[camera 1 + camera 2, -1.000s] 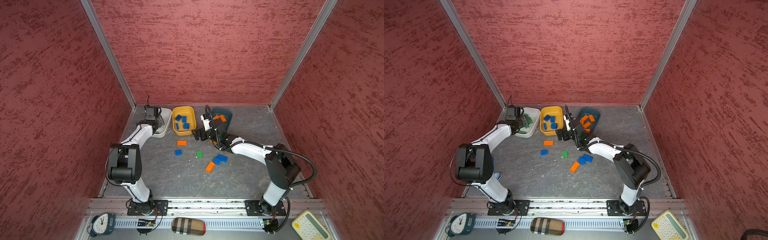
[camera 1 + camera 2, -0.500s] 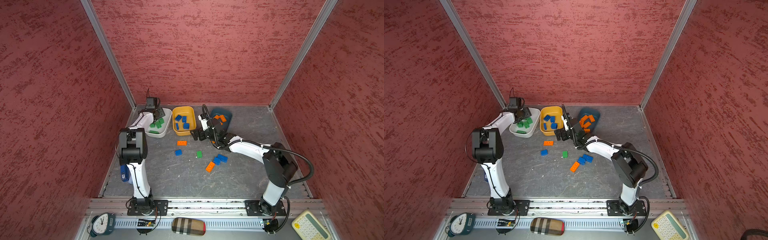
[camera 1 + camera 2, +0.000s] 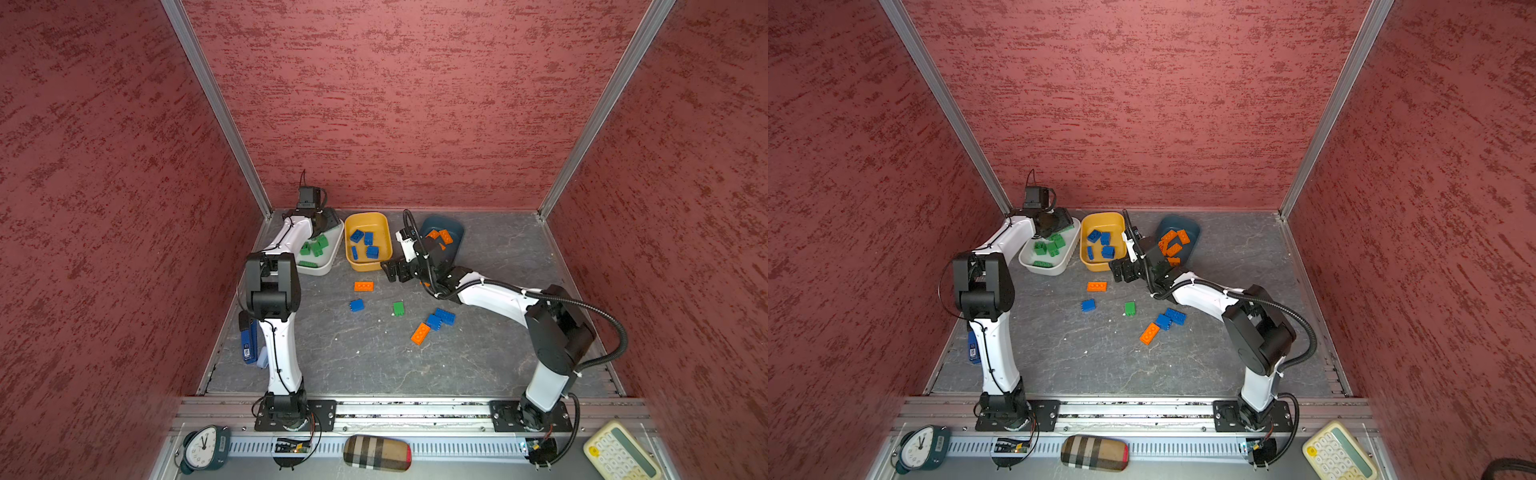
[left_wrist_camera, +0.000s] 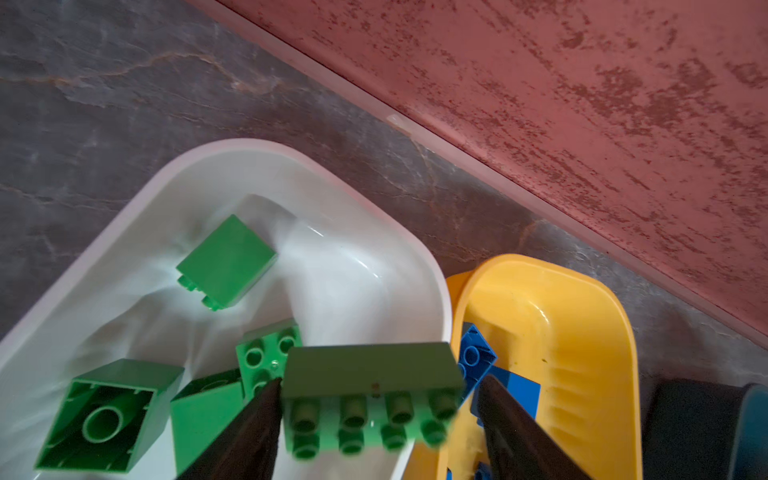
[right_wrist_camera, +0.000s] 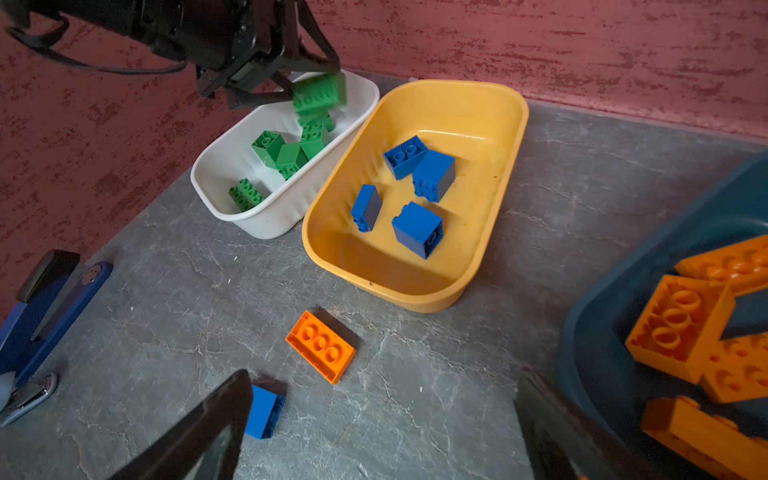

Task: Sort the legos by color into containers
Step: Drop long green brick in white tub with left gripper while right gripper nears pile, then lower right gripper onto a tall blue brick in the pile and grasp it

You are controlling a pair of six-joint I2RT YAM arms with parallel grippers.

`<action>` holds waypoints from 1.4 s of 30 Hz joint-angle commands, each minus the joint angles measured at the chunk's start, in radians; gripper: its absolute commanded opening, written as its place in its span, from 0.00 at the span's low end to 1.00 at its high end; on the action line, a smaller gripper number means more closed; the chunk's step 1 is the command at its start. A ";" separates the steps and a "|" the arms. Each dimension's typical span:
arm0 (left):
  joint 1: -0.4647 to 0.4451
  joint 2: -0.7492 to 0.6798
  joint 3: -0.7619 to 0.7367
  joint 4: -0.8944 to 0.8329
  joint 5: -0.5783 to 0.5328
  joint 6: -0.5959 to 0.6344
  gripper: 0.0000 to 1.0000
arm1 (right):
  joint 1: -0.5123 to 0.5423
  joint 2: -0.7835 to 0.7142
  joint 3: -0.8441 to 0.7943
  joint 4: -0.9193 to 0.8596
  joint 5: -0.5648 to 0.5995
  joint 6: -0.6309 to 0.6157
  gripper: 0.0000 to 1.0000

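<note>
The green oblong brick (image 4: 370,395) hangs over the white tub (image 4: 232,145), at the end nearest the yellow tub (image 5: 386,282), with its far tip almost above the rims where the two tubs touch. The left gripper (image 4: 380,379) brackets it with jaws spread wider than the brick: one finger sits at the brick's end and the other stands clear of it, so it looks released rather than pinched. The likely slip is that the brick tilts off the touching finger, strikes the shared rims and tumbles in among the blue bricks (image 5: 417,228) in the yellow tub, or bounces off the heaped green bricks (image 5: 286,153) and hops out. The right gripper (image 5: 384,378) is spread wide and empty just in front of the yellow tub, between it and the teal tub (image 5: 611,316). It could nudge the orange flat brick (image 5: 321,345) or the blue brick (image 5: 264,411) lying near the yellow tub's front wall. The bricks are hard, glossy plastic with round studs and hollow undersides. The tubs are smooth and shallow with rounded corners, so they will likely slide easily on the matte, veined slate floor (image 5: 166,291).
</note>
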State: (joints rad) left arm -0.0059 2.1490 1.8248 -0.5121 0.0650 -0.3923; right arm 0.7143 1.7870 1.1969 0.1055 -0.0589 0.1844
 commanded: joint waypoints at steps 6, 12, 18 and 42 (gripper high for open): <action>0.003 -0.022 0.013 -0.054 0.041 -0.006 0.99 | 0.038 0.051 -0.012 0.018 -0.276 -0.343 0.99; 0.001 -0.163 -0.111 -0.017 0.059 0.001 1.00 | 0.088 0.169 0.098 -0.110 -0.354 -0.568 0.99; 0.005 -0.378 -0.332 0.051 0.021 -0.027 0.99 | 0.117 0.290 0.259 -0.295 -0.368 -0.742 0.97; 0.112 -0.818 -0.827 0.068 -0.031 -0.148 1.00 | 0.128 0.633 0.715 -0.654 -0.500 -0.897 0.63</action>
State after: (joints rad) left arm 0.0929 1.3460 1.0107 -0.4465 0.0433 -0.5476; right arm 0.8356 2.4001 1.8740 -0.4828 -0.5240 -0.6884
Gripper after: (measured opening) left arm 0.995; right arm 0.642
